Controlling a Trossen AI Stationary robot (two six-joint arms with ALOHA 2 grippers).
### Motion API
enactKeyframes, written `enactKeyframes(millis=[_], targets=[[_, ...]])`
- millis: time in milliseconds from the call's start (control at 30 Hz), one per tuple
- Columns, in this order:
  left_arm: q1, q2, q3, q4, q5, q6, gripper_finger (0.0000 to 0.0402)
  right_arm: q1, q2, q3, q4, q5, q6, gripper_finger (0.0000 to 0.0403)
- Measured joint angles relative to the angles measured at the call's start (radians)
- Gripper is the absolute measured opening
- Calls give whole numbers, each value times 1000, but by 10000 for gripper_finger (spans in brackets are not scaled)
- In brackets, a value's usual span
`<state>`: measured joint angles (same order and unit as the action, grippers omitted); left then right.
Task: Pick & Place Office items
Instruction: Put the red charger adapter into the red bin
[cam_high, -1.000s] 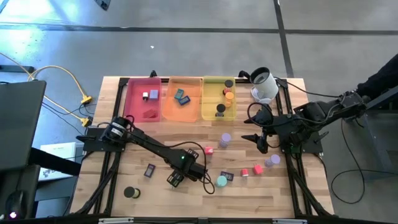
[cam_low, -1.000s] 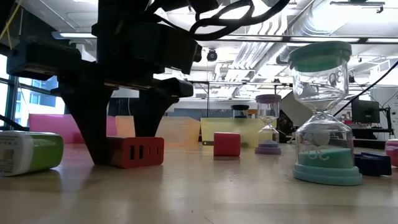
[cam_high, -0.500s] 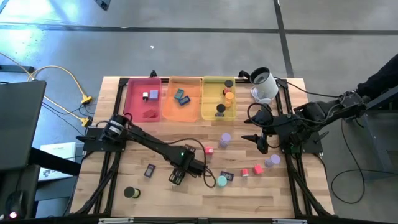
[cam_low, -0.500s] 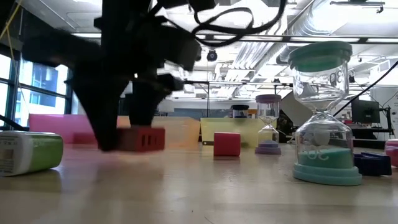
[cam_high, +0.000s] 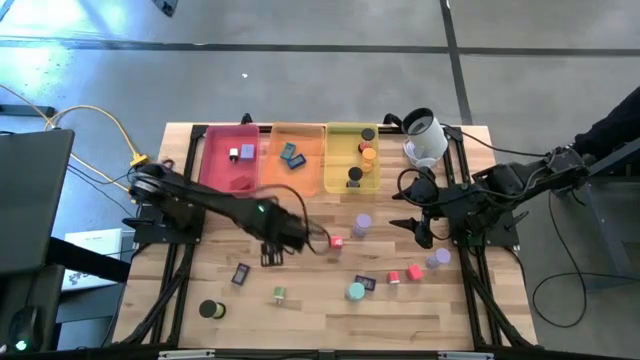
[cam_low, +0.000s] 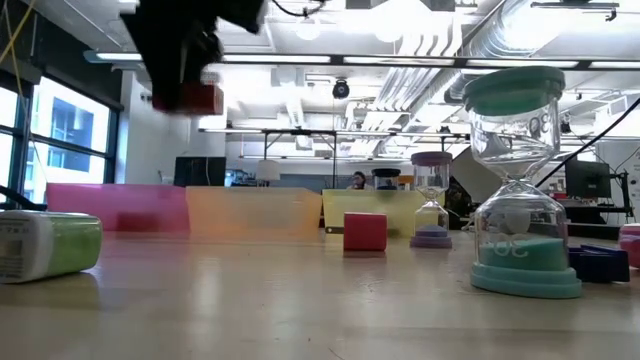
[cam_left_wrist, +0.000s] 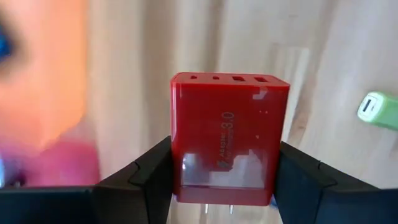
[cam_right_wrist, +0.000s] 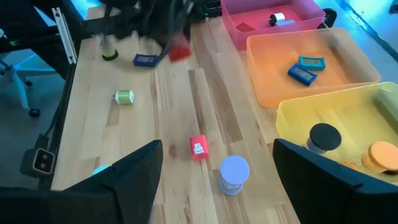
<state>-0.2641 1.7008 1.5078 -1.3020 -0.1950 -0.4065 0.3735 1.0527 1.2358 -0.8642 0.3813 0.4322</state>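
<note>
The left tool (cam_high: 270, 252) is clamped on a red charger block (cam_left_wrist: 227, 140), one finger on each of its opposite flat sides, and carries it in the air above the desk (cam_high: 300, 315). In the left wrist view the block's prongs point out to one side and its row of ports faces the other, so its long axis runs crosswise to the fingers.

The relation that likely decides the coming move is where the pink tray (cam_high: 214, 170) lies from the loaded tool: it sits at the desk's far edge, beyond the tool and a little toward the left arm's base side, near but not yet under it. The orange tray (cam_high: 270, 175) stands just beside the pink one, and the yellow tray (cam_high: 334, 180) beside that. The left arm is plainly the nearer one to the pink tray.

The right tool (cam_right_wrist: 214, 168) waits with its fingers spread and empty, over the desk's right half, with a purple cylinder (cam_right_wrist: 234, 171) and a small red cube (cam_right_wrist: 198, 148) just ahead of it.

The desk is pale wood planking. Between the left tool and the trays it appears free of items; a green cylinder (cam_high: 279, 293) lies behind the tool. The low view shows an open office hall beyond.
</note>
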Motion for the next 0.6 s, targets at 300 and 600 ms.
enactKeyframes(millis=[300,600], targets=[[185,-221,0,-203,-154,-146,201,-2,0,0,58,58,-75,295],[577,-332,-87,-192,-129,-163,201,-29,0,0,103,89,-119,295]])
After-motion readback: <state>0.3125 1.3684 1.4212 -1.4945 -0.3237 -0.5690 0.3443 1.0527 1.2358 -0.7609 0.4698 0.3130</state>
